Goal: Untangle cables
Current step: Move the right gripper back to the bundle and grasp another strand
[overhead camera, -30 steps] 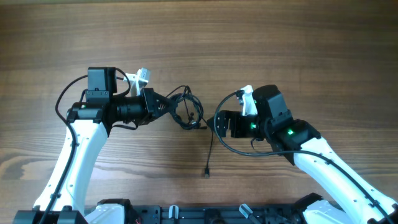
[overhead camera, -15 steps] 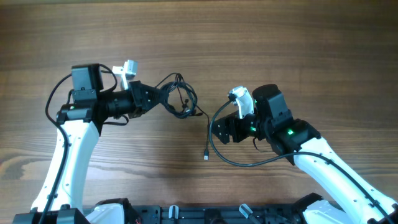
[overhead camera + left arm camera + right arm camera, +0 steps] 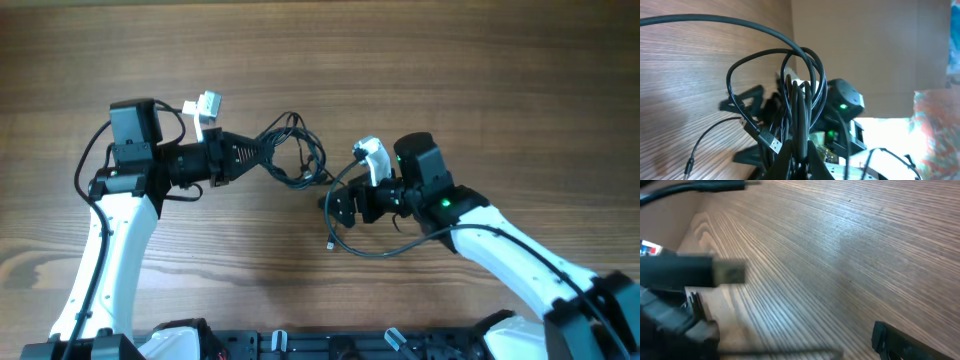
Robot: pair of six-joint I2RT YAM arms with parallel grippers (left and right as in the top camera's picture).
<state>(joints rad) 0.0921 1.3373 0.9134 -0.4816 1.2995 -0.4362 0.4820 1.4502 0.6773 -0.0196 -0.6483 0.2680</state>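
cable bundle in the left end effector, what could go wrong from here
1. The left end effector is shut on several strands of the cable bundle together, so pulling may tighten the knot.
2. The open right end effector sits close to the loops and to its own thicker wire; closing could catch the wrong cord.
3. The loose plug end hanging above the table might snag if dragged.

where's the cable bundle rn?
Overhead view: the cable bundle is mid-table, pinched in the left tool, with the open right tool just beyond it. One loose strand trails to a plug near the right tool.
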